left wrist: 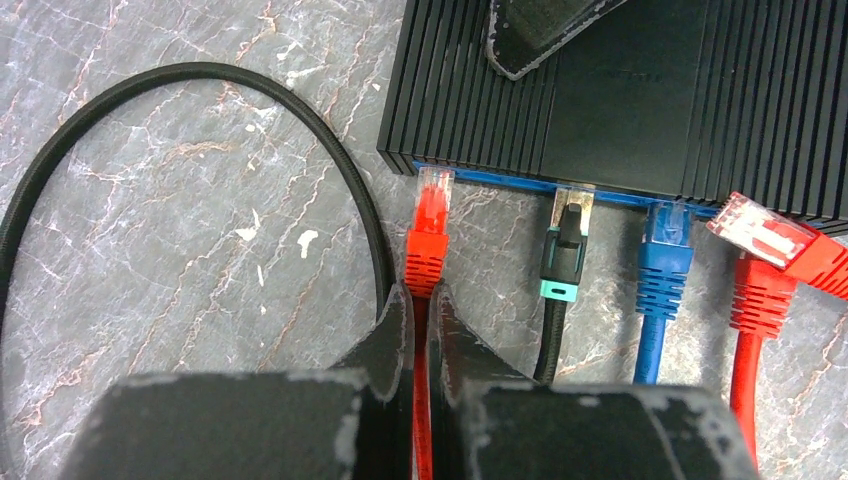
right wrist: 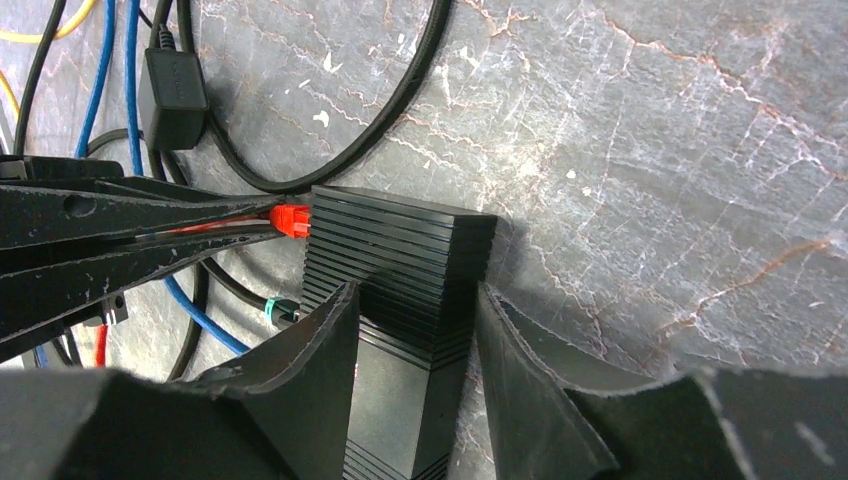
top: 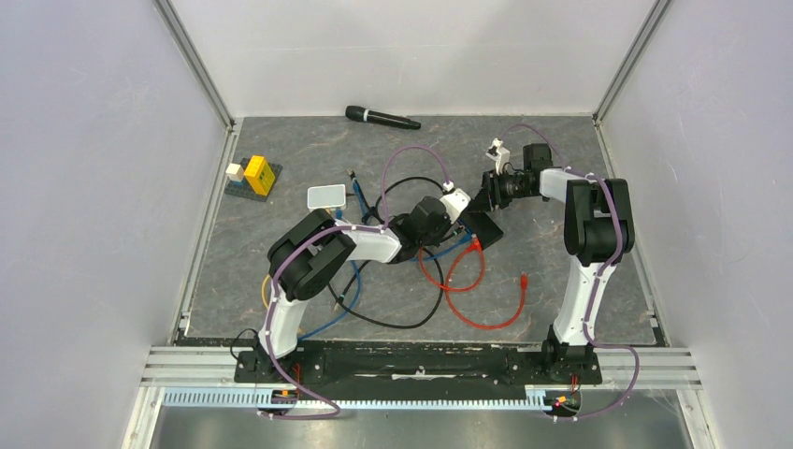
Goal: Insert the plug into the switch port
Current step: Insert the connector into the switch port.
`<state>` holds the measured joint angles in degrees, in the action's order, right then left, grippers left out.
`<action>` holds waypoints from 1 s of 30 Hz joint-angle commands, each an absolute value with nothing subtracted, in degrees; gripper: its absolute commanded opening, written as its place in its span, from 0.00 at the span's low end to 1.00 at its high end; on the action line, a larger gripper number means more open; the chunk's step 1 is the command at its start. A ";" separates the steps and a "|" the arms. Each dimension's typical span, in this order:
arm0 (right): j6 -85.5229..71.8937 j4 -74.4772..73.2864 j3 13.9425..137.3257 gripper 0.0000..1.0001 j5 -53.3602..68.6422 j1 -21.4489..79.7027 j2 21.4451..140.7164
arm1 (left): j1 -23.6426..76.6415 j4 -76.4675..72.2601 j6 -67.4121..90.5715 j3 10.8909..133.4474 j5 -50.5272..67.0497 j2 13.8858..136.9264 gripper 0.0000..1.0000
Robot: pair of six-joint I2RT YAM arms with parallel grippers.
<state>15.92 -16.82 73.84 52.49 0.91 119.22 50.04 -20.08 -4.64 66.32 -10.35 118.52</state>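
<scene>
The switch (left wrist: 620, 100) is a black ribbed box with a blue strip of ports along its near edge. A red plug (left wrist: 434, 205) sits with its tip at the mouth of the leftmost switch port (left wrist: 432, 172); how deep it sits I cannot tell. My left gripper (left wrist: 422, 290) is shut on the red cable just behind the plug's boot. My right gripper (right wrist: 415, 290) straddles the switch (right wrist: 400, 250) from the far side, jaws partly apart: one finger (left wrist: 540, 30) lies over its top, the other is by its back edge. In the top view both grippers meet at the switch (top: 484, 227).
A black plug (left wrist: 572, 215) and a blue plug (left wrist: 665, 230) sit in neighbouring ports; a second red plug (left wrist: 765, 232) lies tilted at the right. Loops of black (left wrist: 200, 75) and red (top: 468, 290) cable surround the switch. Pale flat box (top: 325, 196), toy blocks (top: 254, 176), microphone (top: 382, 117).
</scene>
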 commanded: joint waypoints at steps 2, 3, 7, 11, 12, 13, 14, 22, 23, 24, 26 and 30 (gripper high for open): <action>22.47 -26.05 74.25 0.46 52.82 3.11 122.36 | 50.77 -21.56 -7.37 65.70 -12.62 117.74 0.02; 23.18 -26.82 74.31 0.46 52.63 3.38 122.45 | 51.03 -21.82 -7.94 65.49 -12.36 117.56 0.02; 23.87 -27.67 74.66 0.46 53.07 4.03 122.92 | 51.71 -23.89 -9.30 63.87 -10.44 116.80 0.02; 25.16 -29.02 75.66 0.45 53.84 4.48 123.57 | 51.85 -24.81 -9.71 63.41 -7.13 116.35 0.02; 25.51 -29.17 75.84 0.45 54.93 4.57 123.72 | 52.12 -25.43 -9.69 63.30 -6.47 116.20 0.02; 25.95 -29.50 76.01 0.44 56.51 4.64 123.97 | 52.56 -25.99 -9.87 63.21 -6.06 115.93 0.02; 26.87 -30.00 76.22 0.44 57.71 4.69 124.26 | 53.00 -26.45 -9.86 63.20 -6.06 115.78 0.02; 31.19 -35.55 77.70 0.43 56.11 5.54 126.44 | 53.53 -27.31 -9.23 63.90 -6.20 116.36 0.02; 31.05 -35.72 77.76 0.43 56.07 5.62 126.57 | 53.60 -27.28 -8.96 64.07 -7.45 116.36 0.02; 31.20 -35.89 77.79 0.43 56.59 5.61 126.78 | 53.63 -26.89 -8.82 64.30 -9.19 116.60 0.02; 31.78 -36.62 77.70 0.43 57.32 5.75 126.94 | 53.70 -26.48 -8.30 64.51 -12.95 116.88 0.02; 33.54 -37.62 77.56 0.44 55.81 6.13 126.64 | 53.69 -28.41 -9.32 62.35 -13.07 116.17 0.02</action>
<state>29.63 -27.86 79.92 57.19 1.83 122.80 52.77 -21.89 -8.25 63.29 -13.04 116.95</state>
